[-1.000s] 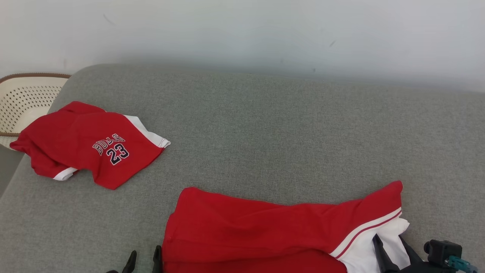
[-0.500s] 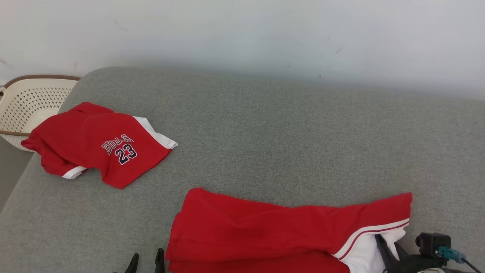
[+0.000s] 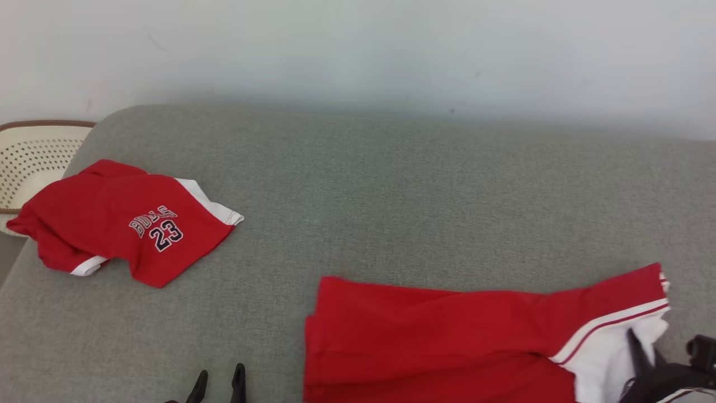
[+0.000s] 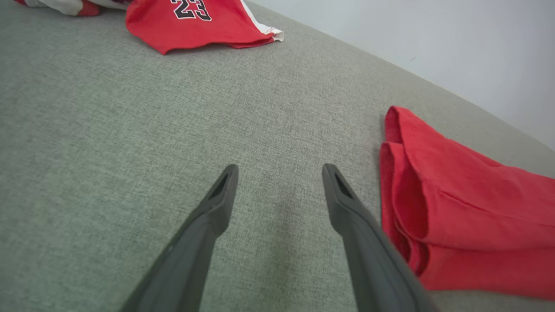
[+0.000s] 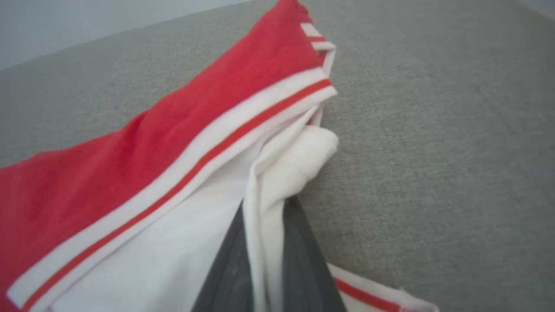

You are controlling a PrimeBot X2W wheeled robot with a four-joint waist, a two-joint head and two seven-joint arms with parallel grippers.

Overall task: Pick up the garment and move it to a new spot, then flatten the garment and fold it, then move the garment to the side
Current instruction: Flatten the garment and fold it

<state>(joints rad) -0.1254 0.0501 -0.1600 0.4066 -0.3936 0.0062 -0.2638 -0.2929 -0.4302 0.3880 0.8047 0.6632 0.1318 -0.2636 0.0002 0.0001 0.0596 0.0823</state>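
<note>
The garment (image 3: 447, 336), red with a white, red-striped end, lies stretched along the near edge of the grey cushion (image 3: 391, 196). At its right end my right gripper (image 3: 640, 352) is shut on a bunched fold of the white cloth. The right wrist view shows that cloth pinched between the dark fingers (image 5: 230, 268) of my right gripper (image 5: 271, 208), with the garment (image 5: 173, 143) spreading to the upper left. My left gripper (image 3: 220, 374) stands open and empty over bare cushion, a little left of the garment's folded red edge (image 4: 455, 203). In the left wrist view my left gripper (image 4: 279, 169) has its jaws wide apart.
A second red garment (image 3: 128, 224) printed with the number 23 lies crumpled at the cushion's far left, also seen as a red garment (image 4: 195, 17) in the left wrist view. A cream perforated basket (image 3: 28, 157) stands beyond the left edge. A pale wall (image 3: 358, 50) runs behind.
My right gripper has shut on the white end of the garment. The garment has slid to the right, away from my left gripper. The head camera has also shifted.
</note>
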